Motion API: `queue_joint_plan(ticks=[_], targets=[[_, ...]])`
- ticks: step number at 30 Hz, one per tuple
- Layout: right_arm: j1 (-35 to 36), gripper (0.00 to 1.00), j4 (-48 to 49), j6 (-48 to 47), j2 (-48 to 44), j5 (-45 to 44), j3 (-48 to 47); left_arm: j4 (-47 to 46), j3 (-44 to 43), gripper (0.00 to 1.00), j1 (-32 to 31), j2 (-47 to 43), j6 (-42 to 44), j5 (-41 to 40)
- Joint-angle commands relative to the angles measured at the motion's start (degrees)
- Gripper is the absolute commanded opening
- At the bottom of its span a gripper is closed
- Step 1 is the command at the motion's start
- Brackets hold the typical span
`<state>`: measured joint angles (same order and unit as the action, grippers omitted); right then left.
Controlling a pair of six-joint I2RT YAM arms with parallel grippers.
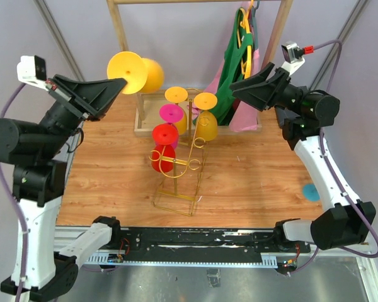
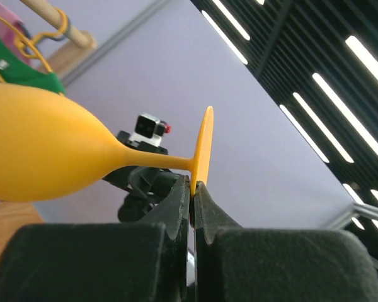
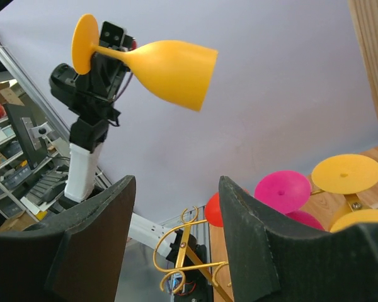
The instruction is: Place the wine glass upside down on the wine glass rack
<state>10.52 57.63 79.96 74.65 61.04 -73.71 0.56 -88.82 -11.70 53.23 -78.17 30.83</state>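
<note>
Left tool (image 2: 193, 189) pinches the smooth yellow wine glass (image 2: 44, 151) by its flat round foot, sideways, high in the air. Right tool (image 3: 176, 195) half-wide, empty. Curly gold wire rack (image 1: 183, 165) on the wood-grain counter (image 1: 258, 176).

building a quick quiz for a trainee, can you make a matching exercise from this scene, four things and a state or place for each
Things:
1 left gripper
2 right gripper
3 red glass
4 green garment

States:
a jaws open, holding nothing
b hanging on the wooden rail
c jaws shut on the foot of the yellow wine glass
d upside down on the wine glass rack

Pairs: 1-c, 2-a, 3-d, 4-b
</note>
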Motion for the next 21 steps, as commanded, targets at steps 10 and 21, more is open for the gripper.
queue_joint_plan(ticks=[10,21], targets=[[-0.79,0.57,-10.0,-10.78,-2.45,1.19,1.18,45.74,-5.51,0.0,0.37,-7.56,19.65,-23.48],[-0.84,0.57,-16.3,-15.45,-4.87,0.33,0.54,52.74,4.11,0.0,0.29,-12.31,13.85,-17.52]])
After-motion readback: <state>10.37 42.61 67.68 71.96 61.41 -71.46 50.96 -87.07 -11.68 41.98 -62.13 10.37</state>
